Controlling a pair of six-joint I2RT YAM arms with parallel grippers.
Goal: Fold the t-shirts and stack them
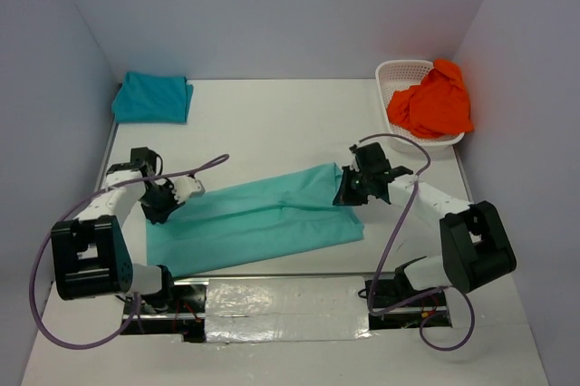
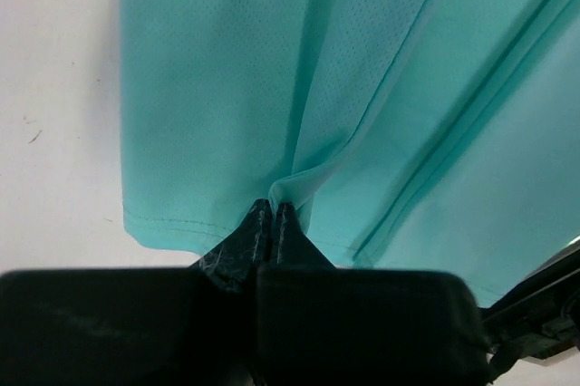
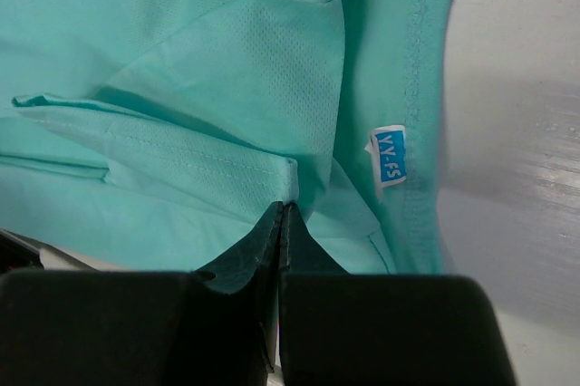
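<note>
**Top view.** A soft, plain mint-aqua t-shirt lay folded lengthwise as a long band across the middle of the white table, running from lower left to centre right. The left gripper was clamped on its left end, and the right gripper on its right end. A folded teal blue t-shirt sat at the upper left corner of the table, well apart. A crumpled bright orange t-shirt lay heaped in a white plastic mesh basket at upper right, spilling over its rim.

**Left wrist view.** The left gripper sat at bottom centre, fingers pressed together with a raised ridge of the mint-aqua t-shirt nipped between the tips. The stitched hem crossed the lower left, with bare table beyond it.

**Right wrist view.** The right gripper was likewise clenched, on a folded, hemmed edge of the mint-aqua t-shirt. A small blue label showed right of centre.
</note>
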